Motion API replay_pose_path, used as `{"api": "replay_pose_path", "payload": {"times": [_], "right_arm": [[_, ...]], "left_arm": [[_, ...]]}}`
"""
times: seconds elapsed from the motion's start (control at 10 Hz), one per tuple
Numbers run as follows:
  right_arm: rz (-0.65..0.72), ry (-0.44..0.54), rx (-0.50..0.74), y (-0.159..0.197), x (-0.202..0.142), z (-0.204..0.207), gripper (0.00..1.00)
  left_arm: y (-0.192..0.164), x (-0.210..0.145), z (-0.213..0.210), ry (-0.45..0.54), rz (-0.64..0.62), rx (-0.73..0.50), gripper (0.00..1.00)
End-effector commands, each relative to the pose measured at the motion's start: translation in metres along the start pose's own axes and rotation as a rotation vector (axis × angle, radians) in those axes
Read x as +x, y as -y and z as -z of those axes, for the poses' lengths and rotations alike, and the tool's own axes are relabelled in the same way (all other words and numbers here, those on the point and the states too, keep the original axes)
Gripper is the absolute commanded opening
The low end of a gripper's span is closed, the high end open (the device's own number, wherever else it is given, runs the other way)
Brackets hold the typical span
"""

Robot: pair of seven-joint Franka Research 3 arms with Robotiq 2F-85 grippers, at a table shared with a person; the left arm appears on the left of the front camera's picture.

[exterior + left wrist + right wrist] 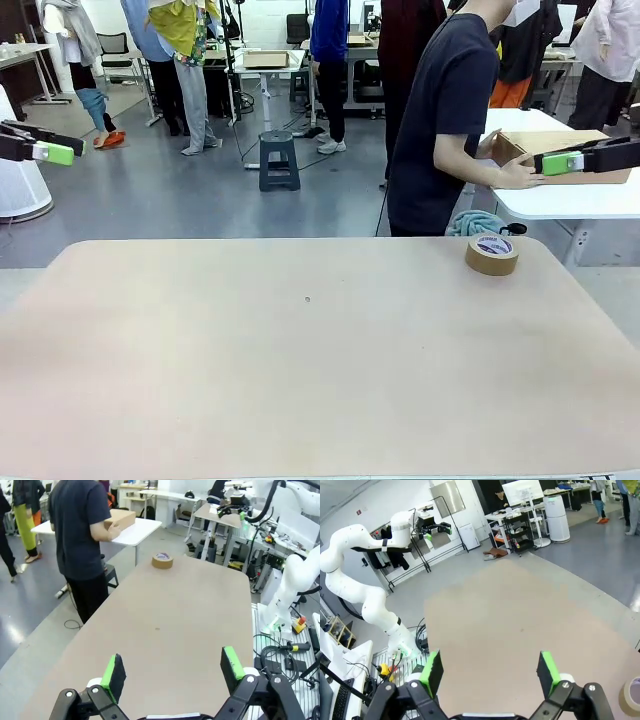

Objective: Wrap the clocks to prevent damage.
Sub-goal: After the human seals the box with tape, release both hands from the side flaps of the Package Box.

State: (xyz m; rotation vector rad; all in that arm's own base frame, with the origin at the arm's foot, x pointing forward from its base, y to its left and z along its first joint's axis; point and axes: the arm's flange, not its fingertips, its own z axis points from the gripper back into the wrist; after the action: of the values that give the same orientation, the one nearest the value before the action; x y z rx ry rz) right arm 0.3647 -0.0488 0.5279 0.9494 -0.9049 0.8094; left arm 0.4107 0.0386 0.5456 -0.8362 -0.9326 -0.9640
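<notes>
- We see both tools gaping wide and empty: left tool (172, 672), right tool (490, 672).
- A tape roll (492, 253) lies on the tabletop (300, 350), far ahead of the left tool.
- Beyond it, a person (445, 120) handles a cardboard box (560, 150) on a side table (570, 200).

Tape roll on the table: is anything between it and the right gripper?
Nothing visible. The tape roll lies alone at the table's far right corner; the right gripper hangs open above and on the near side of it, with bare air between.
</notes>
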Motion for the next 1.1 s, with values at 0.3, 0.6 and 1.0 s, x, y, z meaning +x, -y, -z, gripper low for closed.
{"api": "replay_pose_path", "payload": {"times": [0.3, 0.6, 1.0], "right_arm": [[-0.069, 0.005, -0.012, -0.0112, 0.0016, 0.0003, 1.00], [-0.023, -0.014, -0.022, -0.0038, 0.0005, -0.0014, 1.00], [-0.023, -0.014, -0.022, -0.0038, 0.0005, -0.0014, 1.00]], "left_arm": [[0.0005, -0.0005, -0.0016, -0.041, 0.012, 0.078, 1.00], [-0.0058, -0.0027, 0.0009, -0.030, -0.004, 0.062, 1.00], [-0.0058, -0.0027, 0.0009, -0.030, -0.004, 0.062, 1.00]]}}
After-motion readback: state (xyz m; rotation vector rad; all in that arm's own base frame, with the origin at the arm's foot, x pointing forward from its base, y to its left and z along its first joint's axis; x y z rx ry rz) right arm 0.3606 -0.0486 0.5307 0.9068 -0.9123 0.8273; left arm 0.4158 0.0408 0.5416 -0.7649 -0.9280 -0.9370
